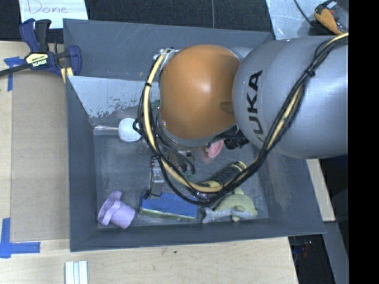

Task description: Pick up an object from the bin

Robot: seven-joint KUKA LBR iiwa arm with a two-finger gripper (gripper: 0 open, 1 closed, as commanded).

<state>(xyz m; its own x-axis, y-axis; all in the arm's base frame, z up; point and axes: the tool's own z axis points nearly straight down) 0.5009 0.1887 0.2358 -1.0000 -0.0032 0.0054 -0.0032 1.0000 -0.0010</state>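
We see the gripper low under the arm's orange cover, just above the flat blue block by the bin's near wall, between a lilac piece and a pale yellow lump, and cannot tell whether it is released or clenched.

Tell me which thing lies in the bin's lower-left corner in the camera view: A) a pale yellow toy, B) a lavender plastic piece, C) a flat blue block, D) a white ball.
B: the lavender plastic piece sits in that corner, with the flat blue block to its right, the pale yellow toy beyond that and the white ball farther up.
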